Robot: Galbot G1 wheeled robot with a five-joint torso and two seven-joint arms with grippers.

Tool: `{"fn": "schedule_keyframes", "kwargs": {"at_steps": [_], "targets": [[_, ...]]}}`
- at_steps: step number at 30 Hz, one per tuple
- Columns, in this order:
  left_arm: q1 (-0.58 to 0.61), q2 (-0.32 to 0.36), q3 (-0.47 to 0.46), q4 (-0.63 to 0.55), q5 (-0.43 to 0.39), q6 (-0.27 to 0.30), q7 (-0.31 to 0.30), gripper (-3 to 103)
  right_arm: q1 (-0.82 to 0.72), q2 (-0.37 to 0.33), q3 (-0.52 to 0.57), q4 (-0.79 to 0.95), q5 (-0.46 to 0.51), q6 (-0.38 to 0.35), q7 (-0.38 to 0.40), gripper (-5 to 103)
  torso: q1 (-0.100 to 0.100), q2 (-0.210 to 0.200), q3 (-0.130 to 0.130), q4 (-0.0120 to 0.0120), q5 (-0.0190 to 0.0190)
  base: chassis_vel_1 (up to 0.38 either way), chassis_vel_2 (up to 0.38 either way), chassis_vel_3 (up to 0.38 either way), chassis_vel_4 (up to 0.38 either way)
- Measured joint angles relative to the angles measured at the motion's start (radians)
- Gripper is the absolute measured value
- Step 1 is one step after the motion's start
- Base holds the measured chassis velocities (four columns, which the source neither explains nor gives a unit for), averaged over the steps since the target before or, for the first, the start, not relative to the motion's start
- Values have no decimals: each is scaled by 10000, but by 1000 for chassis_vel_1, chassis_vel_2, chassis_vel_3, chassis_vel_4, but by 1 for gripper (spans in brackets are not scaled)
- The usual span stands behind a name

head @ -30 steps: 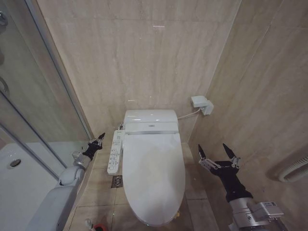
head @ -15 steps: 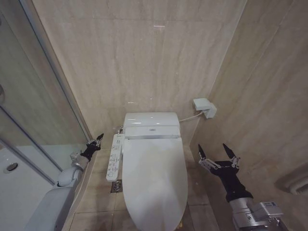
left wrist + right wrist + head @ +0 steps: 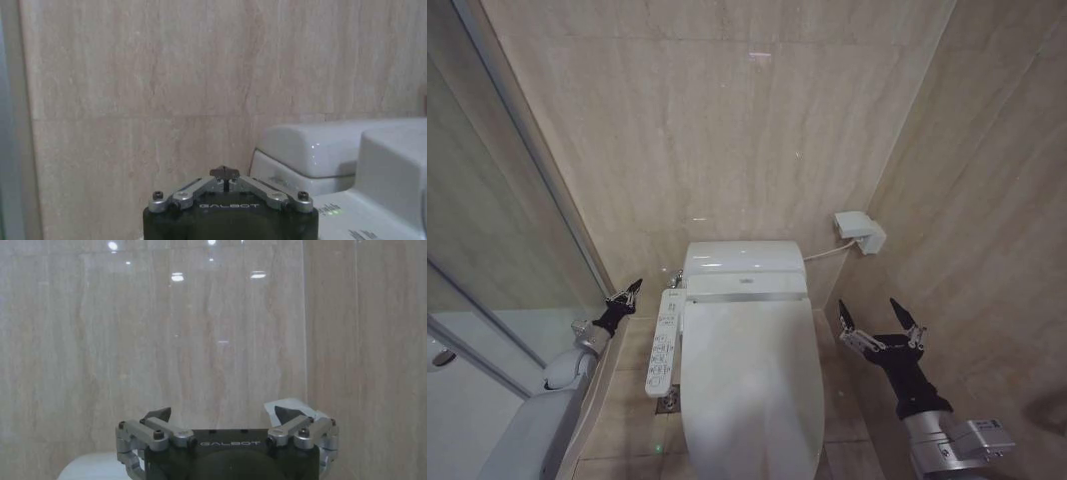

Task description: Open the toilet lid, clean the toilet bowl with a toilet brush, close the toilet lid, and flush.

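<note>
The toilet lid (image 3: 752, 380) is white and glossy and lies shut over the toilet bowl, which is hidden beneath it. The toilet brush is out of view. My left gripper (image 3: 629, 291) hovers left of the toilet, beside its side control panel (image 3: 663, 340), and is shut with nothing in it; its fingertips (image 3: 225, 173) meet in the left wrist view. My right gripper (image 3: 877, 313) hangs to the right of the lid and is open. In the right wrist view its fingers (image 3: 156, 415) stand wide apart, facing the tiled wall.
The toilet's white rear unit (image 3: 745, 266) backs onto the beige tiled wall. A white wall box (image 3: 860, 230) with a cable sits at the back right corner. A glass shower screen (image 3: 497, 230) bounds the left side. A floor drain (image 3: 667, 401) lies under the control panel.
The whole head picture has shifted: the camera has moved, so the toilet sits lower and closer and less of the shower tray shows. Both arms keep their pose.
</note>
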Motion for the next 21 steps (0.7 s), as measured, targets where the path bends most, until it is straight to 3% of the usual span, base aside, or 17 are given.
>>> {"fn": "schedule_keyframes", "kwargs": {"at_steps": [13,21], "targets": [[-62,27,24,394,-23,-171,694,0,0,0,0,0,0,0,0,100,2,0,0,2,1,-54,58,69,-57],[-837,203,398,1537,-83,-738,1500,0,0,0,0,0,0,0,0,100,-1,1,-1,0,2,0,0,0,0]]}}
